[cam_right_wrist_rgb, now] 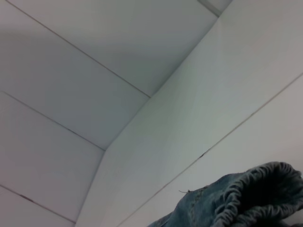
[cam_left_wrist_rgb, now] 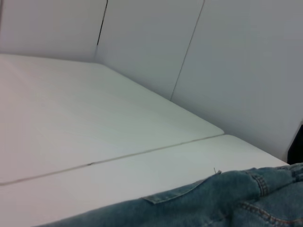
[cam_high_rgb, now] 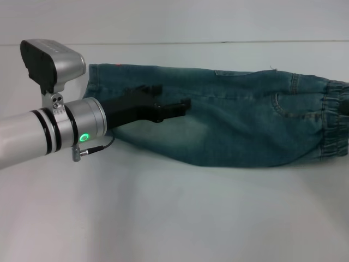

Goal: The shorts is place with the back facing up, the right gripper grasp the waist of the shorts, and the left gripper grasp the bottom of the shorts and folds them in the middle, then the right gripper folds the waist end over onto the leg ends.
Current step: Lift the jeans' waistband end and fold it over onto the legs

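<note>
Head view, read from left to right: the silver wrist of the left arm comes in from the left edge, with black rings and a green light; its black left gripper (cam_high_rgb: 172, 102) reaches across the left part of the shorts (cam_high_rgb: 234, 123), fingers spread apart and holding nothing, lying low over the denim, though contact cannot be judged; the shorts lie already folded lengthwise into one long band across the middle of the frame on the white table (cam_high_rgb: 163, 218); the cloth is blue-green washed denim with a pale faded patch near the centre; the leg ends (cam_high_rgb: 94, 82) sit at the left behind the wrist, and a curved pocket seam shows toward the right; the ruffled waist (cam_high_rgb: 335, 120) lies at the far right edge of the frame, where a small dark shape touches it, perhaps the right gripper, but whether it is clenched or released cannot be told.

Open room: bare table fills the whole lower half of the frame below the shorts; a narrower bare strip runs above them to the wall (cam_high_rgb: 163, 22).

Right wrist view shows the gathered waist in the lower right corner, with table and wall panels beyond.
</note>
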Controlling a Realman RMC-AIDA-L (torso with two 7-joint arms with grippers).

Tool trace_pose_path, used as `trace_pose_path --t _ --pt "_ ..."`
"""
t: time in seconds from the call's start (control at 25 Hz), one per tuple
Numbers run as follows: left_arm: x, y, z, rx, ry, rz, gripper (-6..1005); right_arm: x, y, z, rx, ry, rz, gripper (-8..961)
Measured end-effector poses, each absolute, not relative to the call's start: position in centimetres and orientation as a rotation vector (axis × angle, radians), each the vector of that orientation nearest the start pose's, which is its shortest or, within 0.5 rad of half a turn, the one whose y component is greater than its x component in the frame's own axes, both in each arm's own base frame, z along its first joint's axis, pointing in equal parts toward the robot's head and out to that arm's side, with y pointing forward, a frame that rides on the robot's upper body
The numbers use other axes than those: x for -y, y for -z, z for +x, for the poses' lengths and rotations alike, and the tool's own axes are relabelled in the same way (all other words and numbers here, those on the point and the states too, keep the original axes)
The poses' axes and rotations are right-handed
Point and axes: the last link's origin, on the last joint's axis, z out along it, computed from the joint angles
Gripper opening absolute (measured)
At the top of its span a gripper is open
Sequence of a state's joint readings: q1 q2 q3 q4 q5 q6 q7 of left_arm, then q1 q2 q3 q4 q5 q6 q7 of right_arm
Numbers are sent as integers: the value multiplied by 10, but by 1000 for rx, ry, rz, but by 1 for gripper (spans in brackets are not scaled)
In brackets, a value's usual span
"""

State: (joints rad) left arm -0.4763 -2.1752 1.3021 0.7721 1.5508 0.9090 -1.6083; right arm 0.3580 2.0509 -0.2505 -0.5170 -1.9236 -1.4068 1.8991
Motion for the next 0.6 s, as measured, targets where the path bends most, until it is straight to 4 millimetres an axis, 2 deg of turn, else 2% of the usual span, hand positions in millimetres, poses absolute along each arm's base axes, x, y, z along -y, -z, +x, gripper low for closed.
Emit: trace_pose_path --t 0.48,0.6 --pt "-368 75 -207 694 822 -2380 880 -292 -51 362 -1618 -1152 -1763 189" --pt "-363 80 -208 615 845 -2363 782 -291 -52 359 -1622 -1177 -1772 191"
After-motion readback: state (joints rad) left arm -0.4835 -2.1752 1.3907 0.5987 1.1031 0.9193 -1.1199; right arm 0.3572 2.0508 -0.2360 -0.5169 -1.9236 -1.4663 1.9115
